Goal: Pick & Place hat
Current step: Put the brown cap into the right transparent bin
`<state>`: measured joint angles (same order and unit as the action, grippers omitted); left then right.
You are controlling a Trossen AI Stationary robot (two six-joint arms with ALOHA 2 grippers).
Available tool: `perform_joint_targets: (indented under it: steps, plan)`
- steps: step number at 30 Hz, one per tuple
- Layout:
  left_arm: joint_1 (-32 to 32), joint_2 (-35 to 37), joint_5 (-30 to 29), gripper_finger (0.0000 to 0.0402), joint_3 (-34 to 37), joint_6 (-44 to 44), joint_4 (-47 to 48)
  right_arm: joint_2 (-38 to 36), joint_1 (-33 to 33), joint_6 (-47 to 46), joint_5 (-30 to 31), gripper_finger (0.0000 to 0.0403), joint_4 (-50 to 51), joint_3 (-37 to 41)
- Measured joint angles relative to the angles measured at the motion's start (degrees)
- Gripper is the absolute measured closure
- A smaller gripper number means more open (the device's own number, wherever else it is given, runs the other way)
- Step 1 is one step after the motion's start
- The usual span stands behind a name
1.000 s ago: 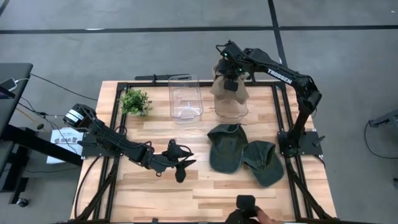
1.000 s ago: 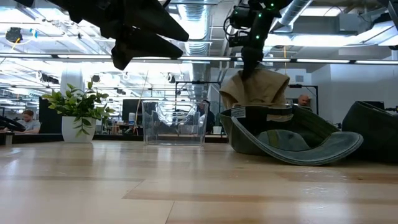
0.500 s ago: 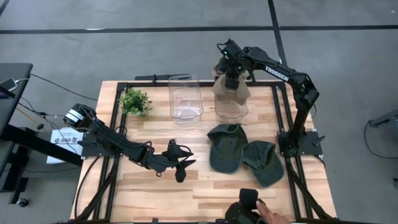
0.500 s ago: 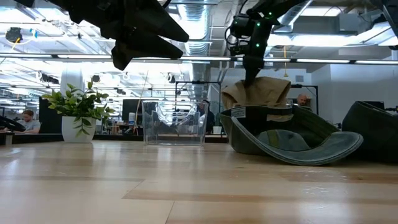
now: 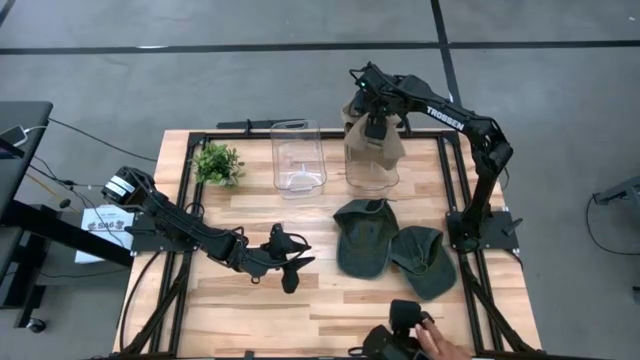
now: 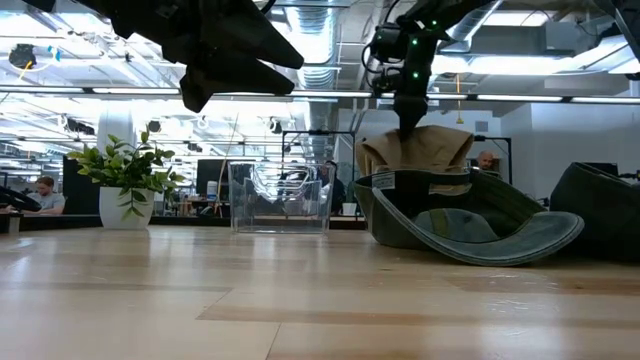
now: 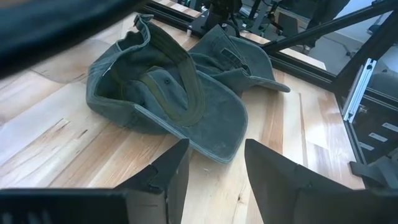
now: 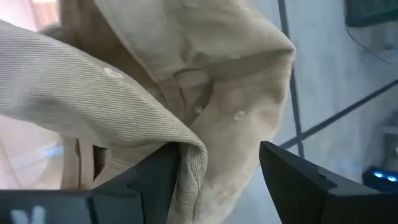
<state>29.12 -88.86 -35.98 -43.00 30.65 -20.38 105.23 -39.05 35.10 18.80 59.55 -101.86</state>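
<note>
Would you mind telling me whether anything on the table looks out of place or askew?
The tan hat sits crumpled on the right clear bin, poking above its rim rather than lying inside. One green cap lies upside down, overlapping the other.

We see a tan corduroy hat point(image 5: 375, 148) crumpled in the clear plastic bin point(image 5: 372, 176) directly beneath the right gripper point(image 5: 375, 128), whose fingers stand apart over its folded fabric; a raised ridge of cloth sits between them in the right wrist view. We see a dark green canvas cap point(image 5: 362, 235) lying upside down, just ahead of the left gripper point(image 5: 292, 272). Beyond it, touching its far edge, a second dark green cap point(image 5: 422, 259) lies flat.
</note>
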Motion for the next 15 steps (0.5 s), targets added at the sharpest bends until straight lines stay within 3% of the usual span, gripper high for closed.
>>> perform_joint_targets:
  steps: [15]
  plan:
    - [0.0, 0.0, 0.0, 0.0250, 0.0, 0.0, 0.2, 0.0, 2.7, 4.2, 1.1, 0.0242, -2.4, 0.0]
